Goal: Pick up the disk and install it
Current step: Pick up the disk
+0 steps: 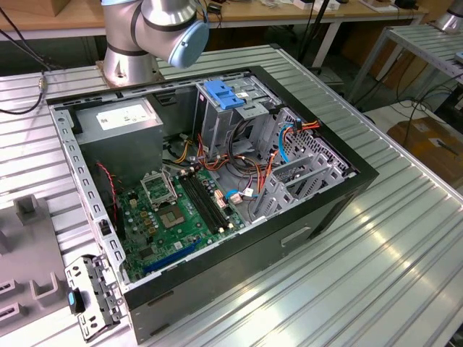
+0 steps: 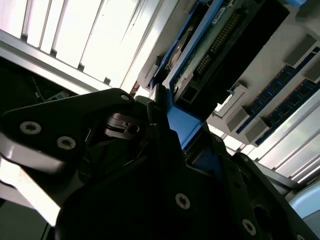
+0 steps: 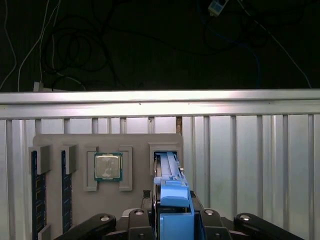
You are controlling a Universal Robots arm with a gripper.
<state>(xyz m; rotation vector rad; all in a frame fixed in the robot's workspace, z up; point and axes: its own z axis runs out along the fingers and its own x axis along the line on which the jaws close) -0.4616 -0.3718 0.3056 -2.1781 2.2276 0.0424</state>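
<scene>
Claw (image 3: 175,204) pinches disk (image 3: 168,167) across its blue rails. Disk stands on edge, and its end farthest from claw appears seated in slot of grey tray (image 3: 132,142) on counter (image 3: 240,150). Chip (image 3: 108,166) sits in pocket just beside that slot. Judgement: pick stage, disk not yet clear of tray. Draw straight along slot line, no tilt, or rail may bind on slot wall

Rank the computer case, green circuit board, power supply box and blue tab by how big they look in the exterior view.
Largest to smallest:
1. computer case
2. green circuit board
3. power supply box
4. blue tab
</scene>
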